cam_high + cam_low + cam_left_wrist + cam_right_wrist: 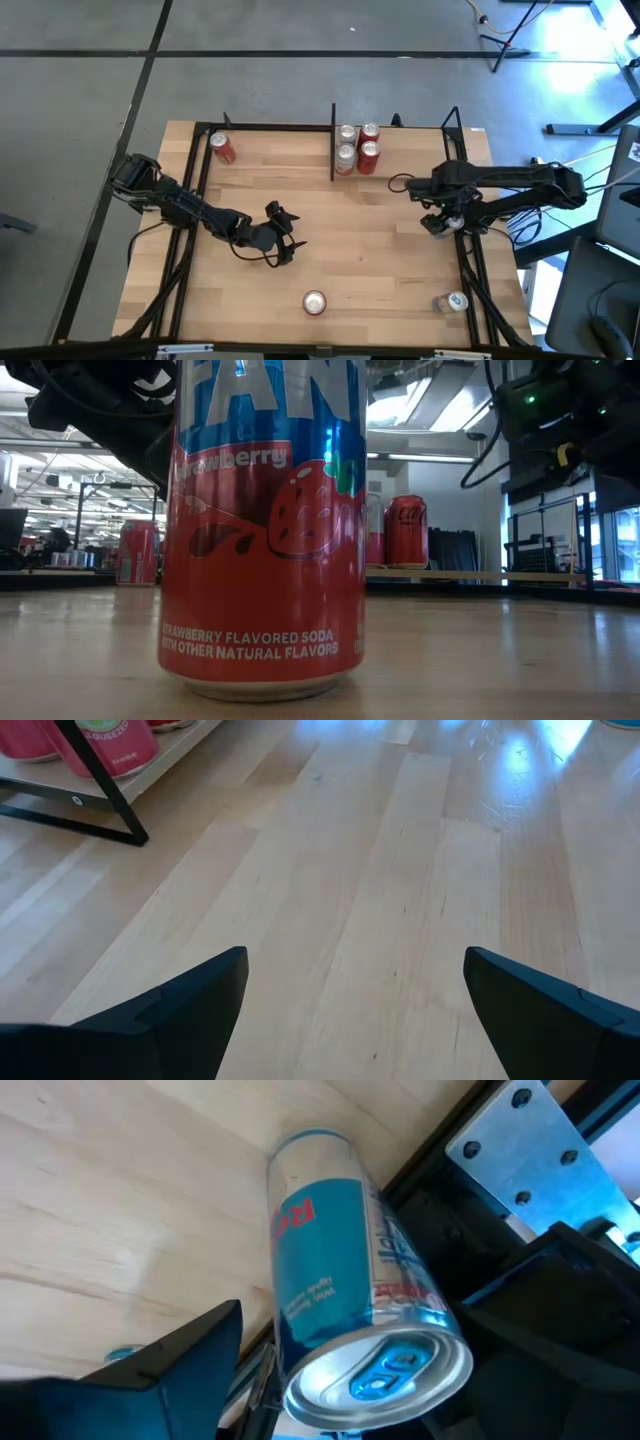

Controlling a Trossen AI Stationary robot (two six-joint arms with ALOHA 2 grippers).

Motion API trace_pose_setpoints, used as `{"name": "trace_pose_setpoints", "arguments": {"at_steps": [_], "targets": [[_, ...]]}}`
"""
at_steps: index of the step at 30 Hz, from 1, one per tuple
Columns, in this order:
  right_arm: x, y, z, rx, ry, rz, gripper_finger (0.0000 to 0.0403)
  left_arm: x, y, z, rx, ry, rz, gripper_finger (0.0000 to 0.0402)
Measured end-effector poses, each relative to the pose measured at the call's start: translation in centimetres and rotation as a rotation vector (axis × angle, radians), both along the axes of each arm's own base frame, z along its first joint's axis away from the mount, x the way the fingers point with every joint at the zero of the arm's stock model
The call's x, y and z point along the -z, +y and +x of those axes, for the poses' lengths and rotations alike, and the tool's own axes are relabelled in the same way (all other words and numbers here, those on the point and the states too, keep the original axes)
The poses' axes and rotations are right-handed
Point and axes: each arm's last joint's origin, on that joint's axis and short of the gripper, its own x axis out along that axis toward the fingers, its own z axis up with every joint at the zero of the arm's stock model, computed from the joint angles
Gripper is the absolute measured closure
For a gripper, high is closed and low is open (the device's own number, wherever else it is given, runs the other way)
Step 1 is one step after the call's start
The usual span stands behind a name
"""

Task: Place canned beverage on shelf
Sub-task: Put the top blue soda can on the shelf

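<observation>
A slim blue-and-silver can [320,1250] stands on the table by its right edge, its top toward my right wrist camera. My right gripper [438,224] is open and hangs over this can, pointing down. One finger [180,1365] shows on each side of the can. My left gripper [283,235] is open and empty over the table's middle, also shown in the left wrist view [355,1010]. The shelf [280,135] runs along the far edge and holds four cans at its left. Several cans [357,148] stand right of the dark divider [332,150].
A red strawberry soda can [314,303] stands at the near edge, filling the low view [262,530]. Another blue-silver can [452,302] stands at the near right. The black table frame [520,1140] is close beside my right gripper. Bare wood lies between the arms.
</observation>
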Motion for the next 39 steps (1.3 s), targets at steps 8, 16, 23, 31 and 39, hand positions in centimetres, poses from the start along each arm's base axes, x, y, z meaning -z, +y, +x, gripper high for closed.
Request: {"name": "trace_pose_setpoints", "arguments": {"at_steps": [8, 16, 23, 31, 39], "targets": [[0.1, 0.0, 0.1, -0.053, 0.01, 0.005, 0.018, 0.0, 0.0, 0.0, 0.0, 0.0, 0.0, 0.004], [-1.6, -0.3, 1.1, -0.181, -0.109, -0.002, 0.02, 0.0, 0.0, 0.0, 0.0, -0.005, -0.002, 0.004], [-6.8, -1.1, 3.3, -0.328, -0.275, -0.195, 0.02, 0.0, 0.0, 0.0, 0.0, -0.005, -0.002, 0.004], [-10.8, -5.0, 7.5, -0.508, -0.3, -0.39, 0.02, 0.0, 0.0, 0.0, 0.001, -0.005, -0.002, 0.004], [-11.3, -11.8, 9.8, -0.575, -0.226, -0.392, 0.02, 0.0, 0.0, 0.0, 0.002, -0.004, -0.002, 0.004]]}}
